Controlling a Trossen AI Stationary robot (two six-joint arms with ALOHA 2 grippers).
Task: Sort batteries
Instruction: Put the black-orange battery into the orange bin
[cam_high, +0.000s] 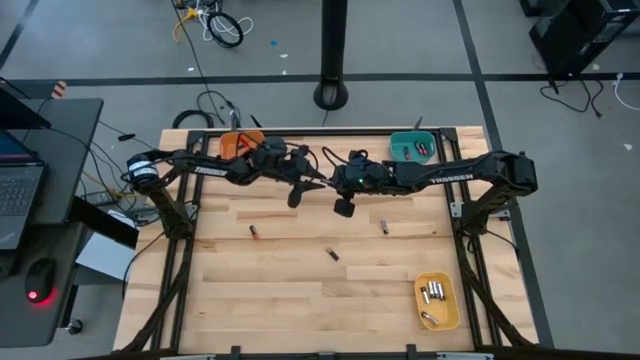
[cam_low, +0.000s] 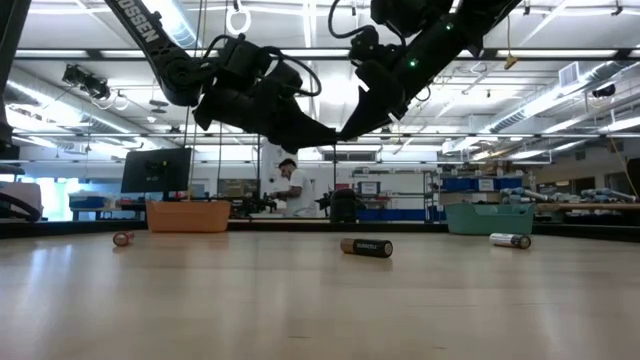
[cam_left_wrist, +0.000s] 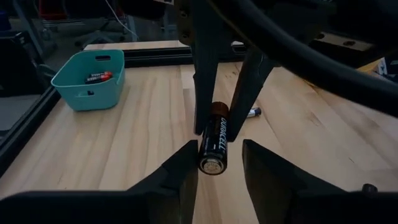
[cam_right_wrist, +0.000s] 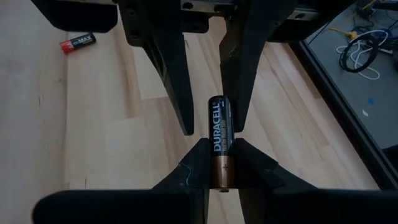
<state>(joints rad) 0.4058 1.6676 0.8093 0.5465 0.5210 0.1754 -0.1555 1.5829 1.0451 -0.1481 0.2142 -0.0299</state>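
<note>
Two end effectors meet in mid-air above the back half of the wooden surface (cam_high: 300, 300), tips together over its middle. The right end effector (cam_right_wrist: 222, 163) grips a black-and-copper Duracell battery (cam_right_wrist: 222, 143) by its copper end, fingers clenched on it. The left end effector (cam_left_wrist: 219, 163) has its fingers (cam_left_wrist: 180, 168) on either side of the battery's other end, with a small gap showing on one side; whether it is gripping I cannot tell.

Below them the surface is mostly open. Three loose batteries (cam_high: 330, 254) lie well apart near the middle. An orange bin (cam_high: 236, 143) and a teal bin (cam_high: 412, 148) sit at the back edge, the teal one holding batteries. A yellow bin (cam_high: 437, 301) with several cells sits near the front right corner.
</note>
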